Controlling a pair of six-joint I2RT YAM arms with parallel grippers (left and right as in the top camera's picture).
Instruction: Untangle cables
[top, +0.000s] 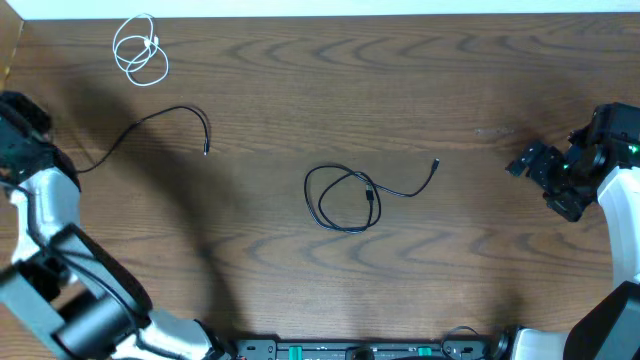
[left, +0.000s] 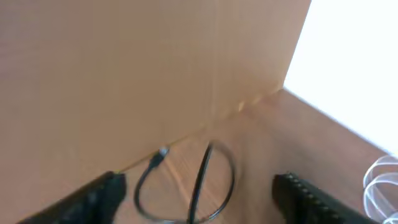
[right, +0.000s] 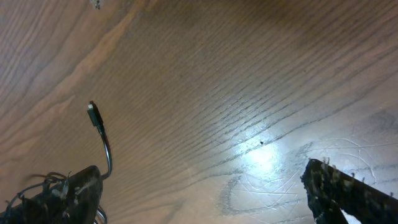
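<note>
Three cables on the wooden table (top: 470, 80), none touching each other.

The white cable (top: 140, 50) sits in the far-left corner, wound into a couple of small loops right by the far edge. No real long axis, it's just a coil.

The left black cable (top: 150, 122) comes out from under the left arm and runs diagonally away and to the right. It arcs over, then hooks back so its plug points toward the near edge. Its other end is curled into a loop right below the left gripper (left: 198, 183), beside a plain tan wall (left: 124, 74) that looks like cardboard. The wrist view there is blurry, but the cord touches neither finger. The jaws are spread wide and aren't pinching anything.

The middle black cable (top: 345, 197) is mid-table. It's a loose loop with a tail going right, so the whole thing lies roughly left to right. The tail ends in a plug tipped up toward the far-right side. That plug end also shows at the edge of the right wrist view.

The right gripper (right: 200, 171) is off to the right of that cable, well apart from the loop. Its jaws are wide apart and hold nothing, with bare wood between the fingers.
</note>
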